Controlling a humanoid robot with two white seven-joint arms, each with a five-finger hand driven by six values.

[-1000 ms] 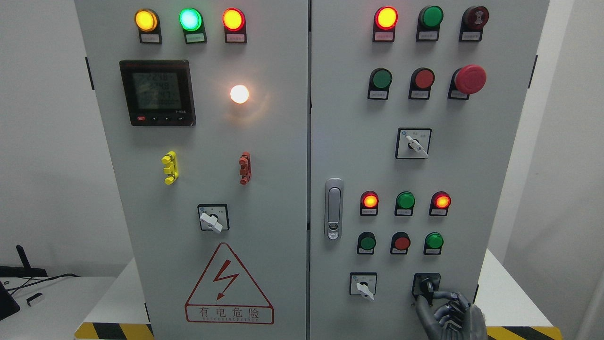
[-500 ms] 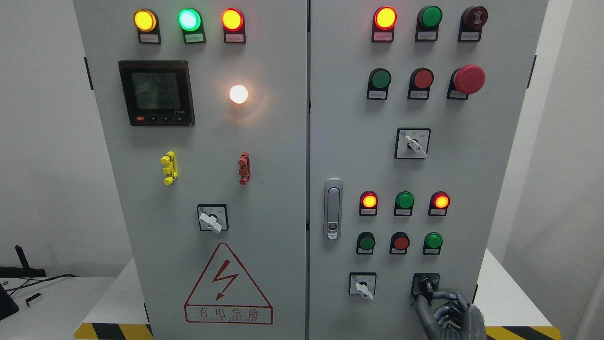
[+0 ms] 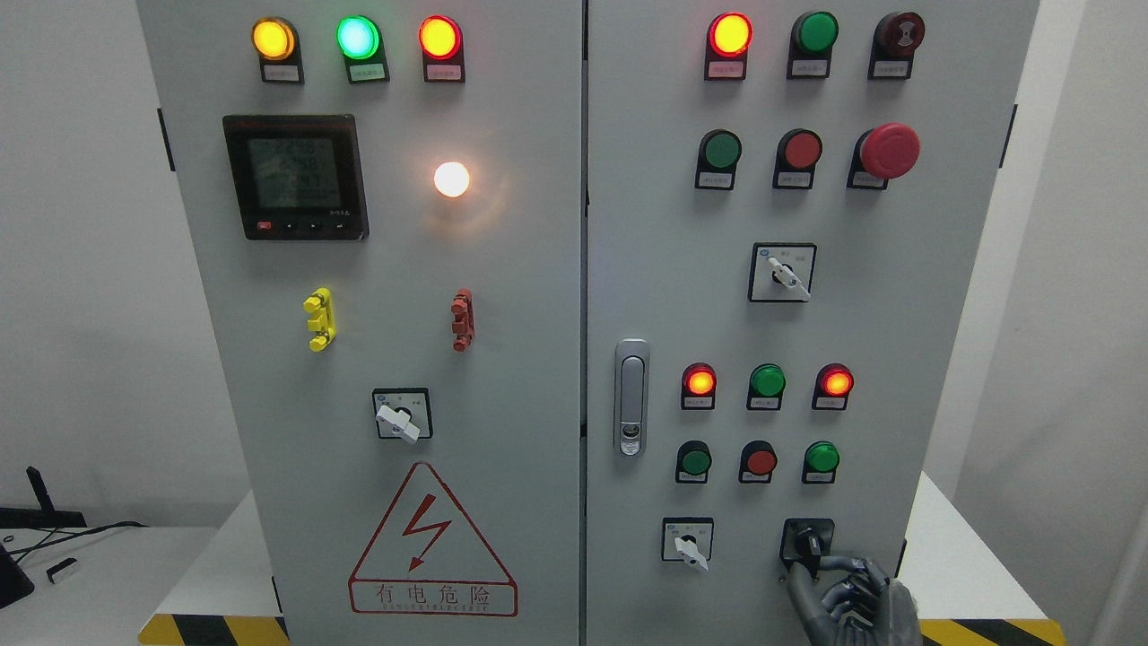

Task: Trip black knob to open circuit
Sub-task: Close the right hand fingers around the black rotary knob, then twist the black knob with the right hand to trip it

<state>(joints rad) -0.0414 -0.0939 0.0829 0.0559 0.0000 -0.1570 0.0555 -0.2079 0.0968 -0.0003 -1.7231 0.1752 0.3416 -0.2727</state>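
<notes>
- Head view, nearest first: the right hand (image 3: 852, 597) rises from the bottom edge at the lower right, dark grey with jointed, metallic-looking fingers (image 3: 839, 563) curled up against the black knob (image 3: 808, 544); thumb and forefinger appear to pinch its stubby handle.
- That black knob sits on a square black plate at the bottom right of the right door (image 3: 897, 341), just right of a white-plated selector switch (image 3: 688, 541) with a pale lever.
- Striped yellow-and-black tape (image 3: 987, 631) edges the white platform beneath the cabinet.
- Higher on the smooth grey painted steel, round domed lamps (image 3: 700, 381) glow red beside green ones, and a polished metal door latch (image 3: 631, 397) stands upright near the seam.
- Further up, a red mushroom-shaped stop button (image 3: 890, 150) bulges outward.
- On the left door, a triangular red lightning warning sign (image 3: 432, 543) lies below a glossy black square meter (image 3: 295, 176).
</notes>
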